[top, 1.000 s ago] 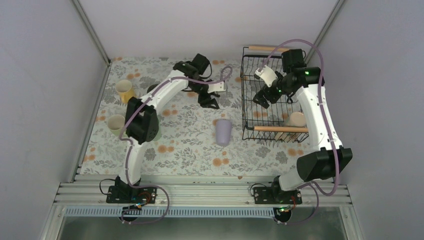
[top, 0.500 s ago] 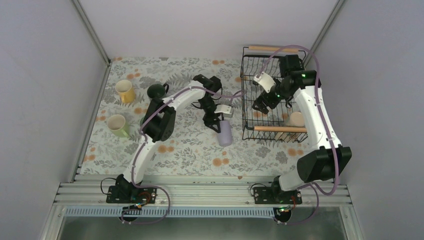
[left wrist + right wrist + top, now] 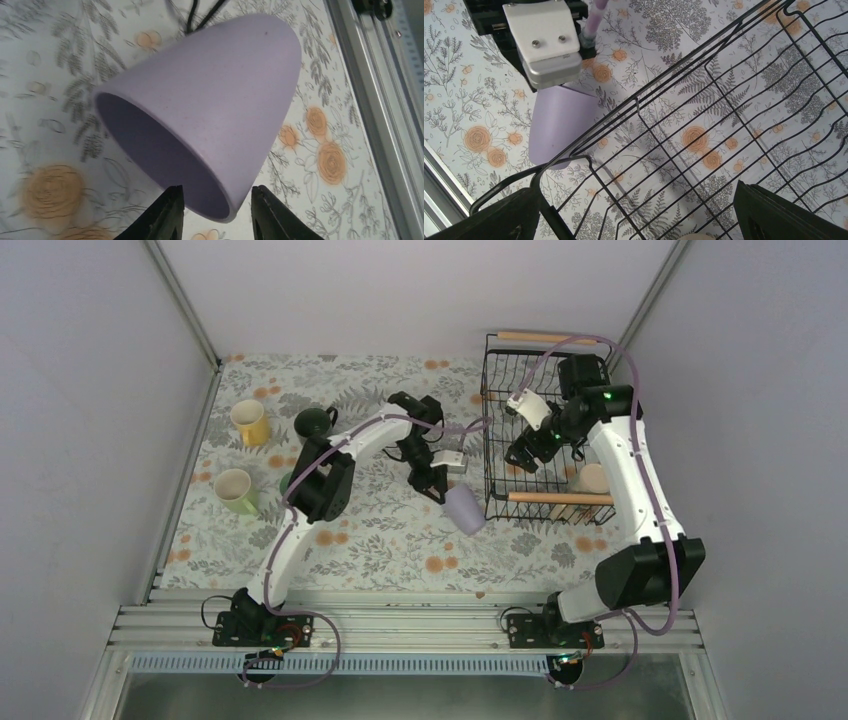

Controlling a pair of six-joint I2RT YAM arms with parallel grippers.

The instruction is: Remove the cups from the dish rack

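Over the floral table (image 3: 380, 540), left gripper (image 3: 216, 212) jaws are closing on the lavender cup (image 3: 220, 90).

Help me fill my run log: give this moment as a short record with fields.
left gripper: straddles the rim of the lavender cup; firm clamp unclear
lavender cup: tilted, outside the dish rack, close to its left side
right gripper: open, above the rack, holding nothing
still in rack: beige cup, near-right corner
on table, left side: yellow cup, dark green cup, light green cup
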